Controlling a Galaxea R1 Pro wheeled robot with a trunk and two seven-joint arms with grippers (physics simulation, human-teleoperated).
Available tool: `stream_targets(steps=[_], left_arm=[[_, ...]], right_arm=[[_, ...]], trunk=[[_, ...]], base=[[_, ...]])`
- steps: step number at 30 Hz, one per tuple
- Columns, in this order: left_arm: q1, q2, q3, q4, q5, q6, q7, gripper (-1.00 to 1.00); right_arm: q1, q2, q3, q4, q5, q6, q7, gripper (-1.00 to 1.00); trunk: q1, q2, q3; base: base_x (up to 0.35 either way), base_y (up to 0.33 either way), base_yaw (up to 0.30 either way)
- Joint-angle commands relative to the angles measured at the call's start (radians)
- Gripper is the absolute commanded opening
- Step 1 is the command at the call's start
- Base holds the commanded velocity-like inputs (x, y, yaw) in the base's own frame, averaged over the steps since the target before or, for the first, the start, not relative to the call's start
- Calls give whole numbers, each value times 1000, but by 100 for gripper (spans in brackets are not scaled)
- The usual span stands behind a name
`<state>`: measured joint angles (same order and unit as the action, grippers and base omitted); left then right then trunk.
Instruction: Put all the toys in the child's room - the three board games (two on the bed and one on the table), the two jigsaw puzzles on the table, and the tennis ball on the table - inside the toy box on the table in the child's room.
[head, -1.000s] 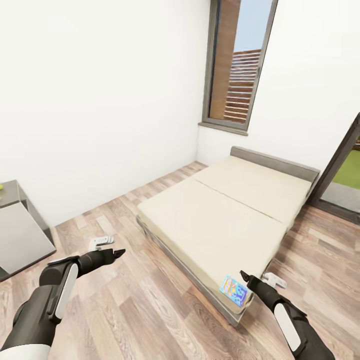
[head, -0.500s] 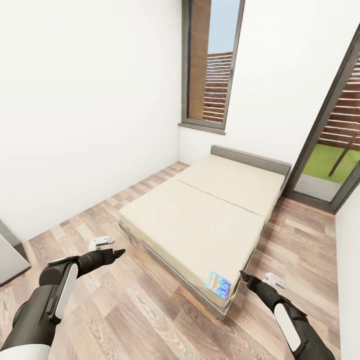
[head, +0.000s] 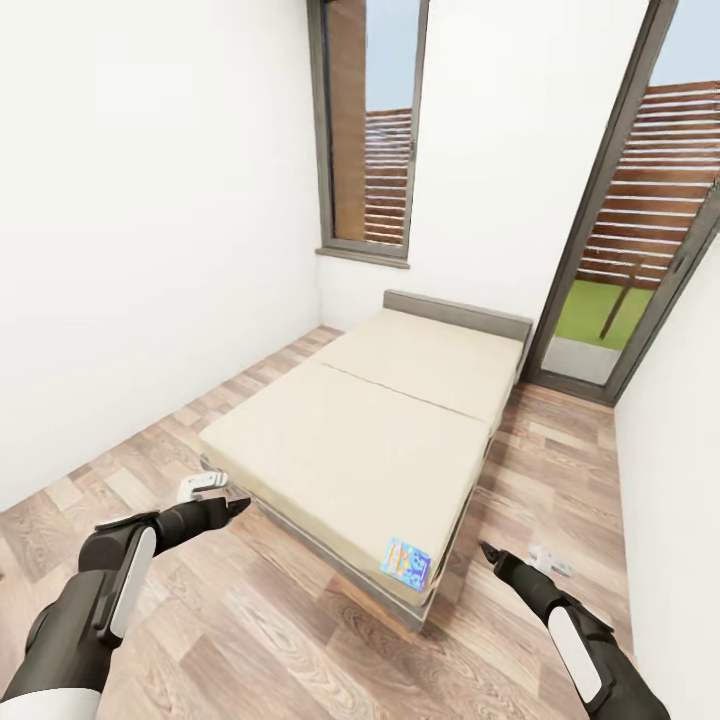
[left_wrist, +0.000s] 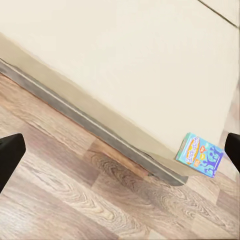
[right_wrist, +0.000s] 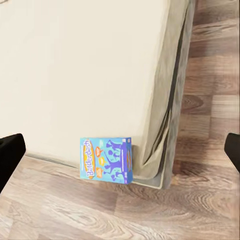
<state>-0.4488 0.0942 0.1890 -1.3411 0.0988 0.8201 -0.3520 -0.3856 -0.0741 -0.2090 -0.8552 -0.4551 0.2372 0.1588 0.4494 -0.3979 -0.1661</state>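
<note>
Three views over bed (head: 370, 440) corner

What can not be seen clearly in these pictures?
- Small blue board game on the bed corner: print too small in the head view.
- Left gripper, right gripper: fingertips cut by both wrist views' edges.
- Head view: bed's underside hidden by the mattress.

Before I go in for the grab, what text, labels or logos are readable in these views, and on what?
"Balderdash": my best reading of the slightly blurred yellow title on the small blue board game at the near corner of the bed, read in the right wrist view.
Smaller print and the orange patches on that box: too small to read.
In the head view and left wrist view the box's lettering is blurred.
Nothing else carries text.
</note>
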Motion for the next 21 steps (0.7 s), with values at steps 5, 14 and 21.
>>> stream_targets(steps=[5,14,21], left_arm=[[-1,1,1,0,10,8,3,100],[-1,1,2,0,10,8,2,100],[-1,0,1,0,10,8,2,100]], right_arm=[[-1,0,-3,0,-7,7,4,100],[-1,0,-4,1,-7,7,4,100],[-1,0,-4,1,-7,7,4,100]], trunk=[[1,-2,0],[1,-2,3],[1,-2,5]], base=[[0,0,-261],[0,0,-261],[0,0,-261]])
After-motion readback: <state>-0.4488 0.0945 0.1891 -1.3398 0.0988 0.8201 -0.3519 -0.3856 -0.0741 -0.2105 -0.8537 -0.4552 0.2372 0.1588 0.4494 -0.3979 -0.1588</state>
